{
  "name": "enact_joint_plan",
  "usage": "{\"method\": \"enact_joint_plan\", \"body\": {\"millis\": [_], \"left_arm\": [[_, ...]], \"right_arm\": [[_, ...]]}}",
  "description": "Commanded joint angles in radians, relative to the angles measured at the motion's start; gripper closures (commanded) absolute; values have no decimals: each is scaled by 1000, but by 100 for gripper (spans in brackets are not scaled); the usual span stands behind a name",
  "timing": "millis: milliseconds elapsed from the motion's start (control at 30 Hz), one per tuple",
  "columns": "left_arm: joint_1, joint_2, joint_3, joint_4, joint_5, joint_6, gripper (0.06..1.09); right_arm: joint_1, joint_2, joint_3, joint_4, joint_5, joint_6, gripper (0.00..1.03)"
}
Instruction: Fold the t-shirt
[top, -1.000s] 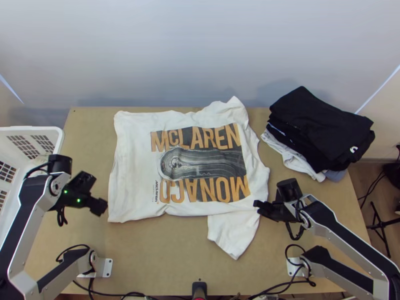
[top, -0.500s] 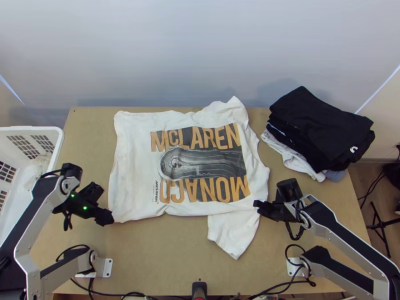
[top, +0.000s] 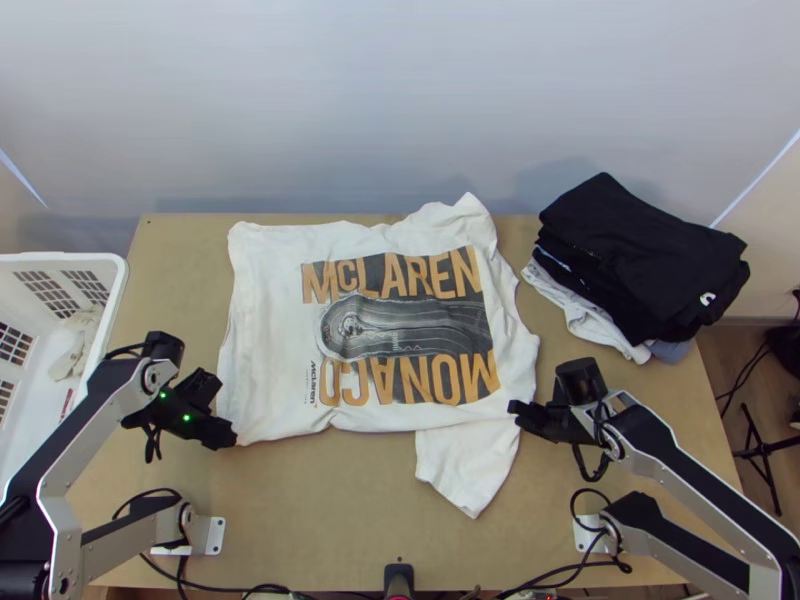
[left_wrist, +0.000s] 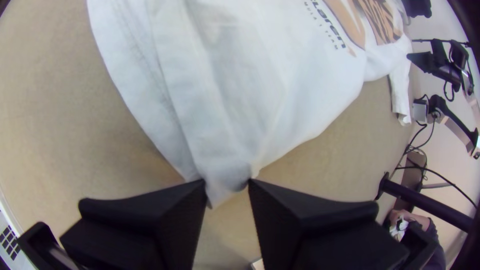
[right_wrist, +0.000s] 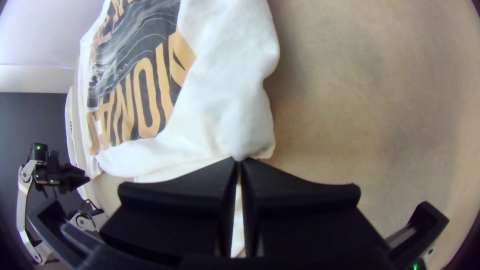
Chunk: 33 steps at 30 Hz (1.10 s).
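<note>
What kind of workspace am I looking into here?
Probably a robotics lab or test bench set up for laundry folding: two mounted arms face a wooden table with a spread t-shirt, beside a white laundry basket and a pile of dark clothes.

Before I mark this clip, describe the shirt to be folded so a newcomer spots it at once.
On the wooden table, between the white basket and the dark clothes stack, a white t-shirt lies mostly flat. Unlike the white cloth low in that stack, it bears a large black-and-orange print.
</note>
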Motion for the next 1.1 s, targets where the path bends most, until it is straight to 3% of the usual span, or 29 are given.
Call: {"method": "enact_joint_plan", "body": {"millis": [0,33,133,267,367,533,733,833,900,1067], "left_arm": [[-3,4,-24,79,5,-38,99],[6,3,-16,85,7,-41,105],[72,4,45,94,36,-66,105],[132,-1,180,128,111,-207,105],[141,-5,243,209,116,-330,105],[121,-44,326,349,135,-523,105],[84,-25,469,572,135,-686,105],[87,-16,553,669,85,-744,105],[93,-11,607,711,42,-759,105],[144,-11,702,826,-42,-790,105]], "right_arm": [[-7,-21,2,0,3,-1,100],[-12,-29,5,0,5,-3,100],[-21,-68,21,0,19,-27,100],[-22,-151,86,12,94,-95,100],[-21,-157,155,49,149,-157,100],[-36,-144,276,206,167,-280,100],[-94,-32,377,522,169,-541,100],[-153,76,495,606,169,-630,100],[-186,139,580,683,167,-641,100],[-213,310,865,719,169,-664,100]]}}
